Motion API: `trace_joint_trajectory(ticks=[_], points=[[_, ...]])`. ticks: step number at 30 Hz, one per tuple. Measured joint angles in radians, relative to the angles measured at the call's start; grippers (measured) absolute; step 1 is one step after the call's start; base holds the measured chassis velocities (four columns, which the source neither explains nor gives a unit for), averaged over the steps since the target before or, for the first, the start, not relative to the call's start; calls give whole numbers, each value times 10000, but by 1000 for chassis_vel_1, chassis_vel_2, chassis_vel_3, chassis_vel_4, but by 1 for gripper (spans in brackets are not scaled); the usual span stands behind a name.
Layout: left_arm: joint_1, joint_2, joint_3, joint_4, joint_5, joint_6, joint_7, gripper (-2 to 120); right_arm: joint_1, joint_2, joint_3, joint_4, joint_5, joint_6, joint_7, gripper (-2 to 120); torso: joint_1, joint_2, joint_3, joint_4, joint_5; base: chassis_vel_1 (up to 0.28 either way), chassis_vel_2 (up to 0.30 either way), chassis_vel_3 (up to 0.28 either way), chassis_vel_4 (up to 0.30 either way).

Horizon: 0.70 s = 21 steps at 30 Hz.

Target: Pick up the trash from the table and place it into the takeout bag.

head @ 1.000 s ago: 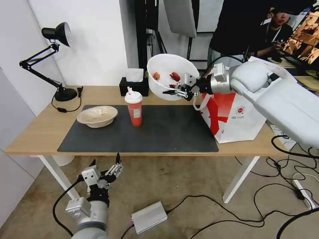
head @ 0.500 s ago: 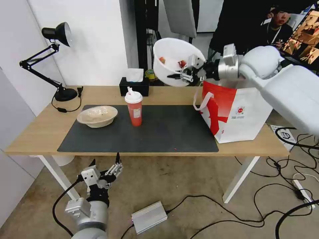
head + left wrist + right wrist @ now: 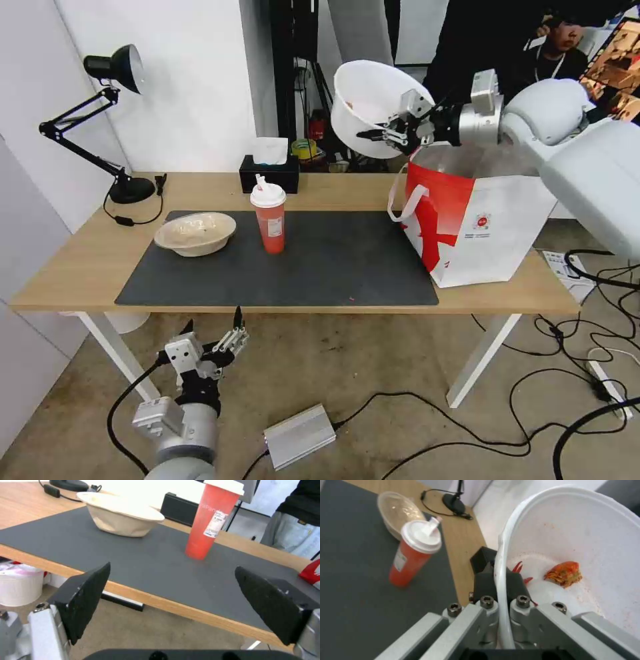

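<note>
My right gripper (image 3: 385,133) is shut on the rim of the deep white bowl (image 3: 363,100), holding it tilted in the air above the left edge of the red-and-white takeout bag (image 3: 480,223). The right wrist view shows the rim pinched between the fingers (image 3: 485,583) and red scraps (image 3: 565,573) inside the white bowl (image 3: 586,550). On the dark mat stand the red drink cup (image 3: 269,215) and the shallow beige bowl (image 3: 195,233). My left gripper (image 3: 212,337) hangs open below the table's (image 3: 80,263) front edge; its wrist view looks at the cup (image 3: 211,521) and beige bowl (image 3: 121,517).
A black tissue box (image 3: 269,172) sits behind the cup and a black desk lamp (image 3: 100,120) stands at the back left. Cables and a silver box (image 3: 299,437) lie on the floor. A person stands behind the bag.
My right gripper has carried the white bowl up and to the right, from above the mat's back edge to above the bag's left edge. The left arm has stayed still.
</note>
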Motion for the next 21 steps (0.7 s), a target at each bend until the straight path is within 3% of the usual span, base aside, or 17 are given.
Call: trace_joint_trajectory(ticks=[13,21], points=[[-122,56,10,69,-73,-5,-5,100,-120,-415,452,-203,-18,9,-39,0,0,-1,0,0,-1,0,0,0,0],[-119,51,85,90,-130,10,-23,100,-998,-840,1628,-194,-19,-3,78,0,-1,0,0,-2,1,0,0,0,0]])
